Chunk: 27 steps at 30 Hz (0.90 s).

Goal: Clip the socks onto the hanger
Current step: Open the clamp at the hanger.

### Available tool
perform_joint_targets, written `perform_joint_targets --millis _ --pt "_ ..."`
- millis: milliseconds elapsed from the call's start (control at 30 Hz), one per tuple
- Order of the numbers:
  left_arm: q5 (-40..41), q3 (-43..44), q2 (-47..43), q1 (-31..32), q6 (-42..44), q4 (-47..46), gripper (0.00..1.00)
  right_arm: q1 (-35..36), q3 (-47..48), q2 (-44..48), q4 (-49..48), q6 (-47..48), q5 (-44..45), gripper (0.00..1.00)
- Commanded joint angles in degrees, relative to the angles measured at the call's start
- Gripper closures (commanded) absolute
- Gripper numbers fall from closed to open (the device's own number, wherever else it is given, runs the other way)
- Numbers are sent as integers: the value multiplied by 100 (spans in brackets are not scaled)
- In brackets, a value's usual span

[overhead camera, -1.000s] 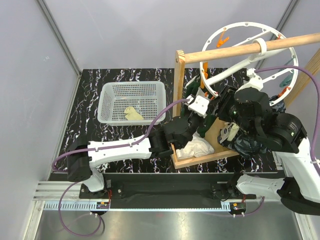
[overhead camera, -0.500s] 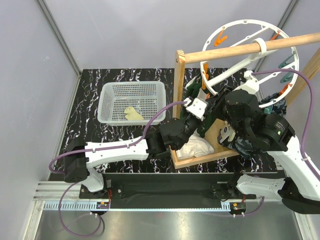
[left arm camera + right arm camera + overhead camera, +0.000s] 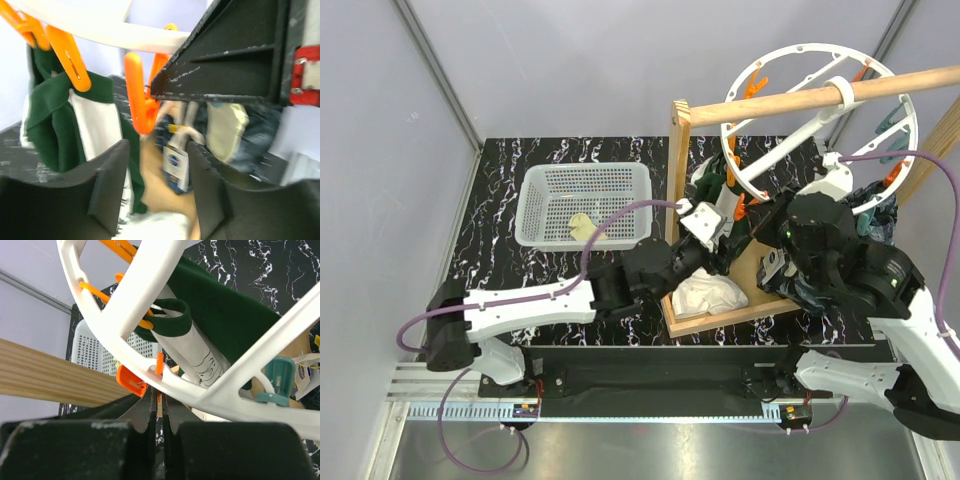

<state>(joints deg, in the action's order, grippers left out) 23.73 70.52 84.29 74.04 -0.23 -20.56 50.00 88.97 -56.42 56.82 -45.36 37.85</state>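
Right gripper [image 3: 159, 396]: jaws closed, pinching a thin orange plastic clothes peg [image 3: 137, 97] that hangs from the rim of the large round white plastic ring hanger [image 3: 145, 285]. In the right wrist view the peg sits edge-on in the slit between the fingers. The rim crosses directly above the tips, touching or nearly so. The other half of the same orange peg sits just left of the slit on the same rim, and a teal peg [image 3: 279, 375] is well off to the right.

Left gripper [image 3: 156, 150]: jaws apart, nothing between them. The pinched peg hangs just above the gap, nearer the left finger, and is not touching either one. The right gripper's black finger comes in from the upper right and meets that peg. A dark green-and-white garment [image 3: 55, 125] hangs beside the left finger, clipped by another orange peg.

The small pale yellow-cream fabric sock [image 3: 582, 227] is not at either pair of jaws. It lies in the white plastic mesh basket [image 3: 585, 168], well to the left of both.

The hanger hangs tilted from the wooden rod [image 3: 800, 100], above both grippers.
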Motion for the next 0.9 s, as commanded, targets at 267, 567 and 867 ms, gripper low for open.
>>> perform_joint_targets --millis 267,567,867 --pt "-2592 321 -554 -777 -1797 711 36 27 -99 571 -496 494 -383 100" --pt "-2522 708 -80 -768 -1243 676 33 19 41 580 -294 388 -594 100" --pt "-2443 1183 263 -768 -1111 851 61 27 59 527 -74 309 -620 98"
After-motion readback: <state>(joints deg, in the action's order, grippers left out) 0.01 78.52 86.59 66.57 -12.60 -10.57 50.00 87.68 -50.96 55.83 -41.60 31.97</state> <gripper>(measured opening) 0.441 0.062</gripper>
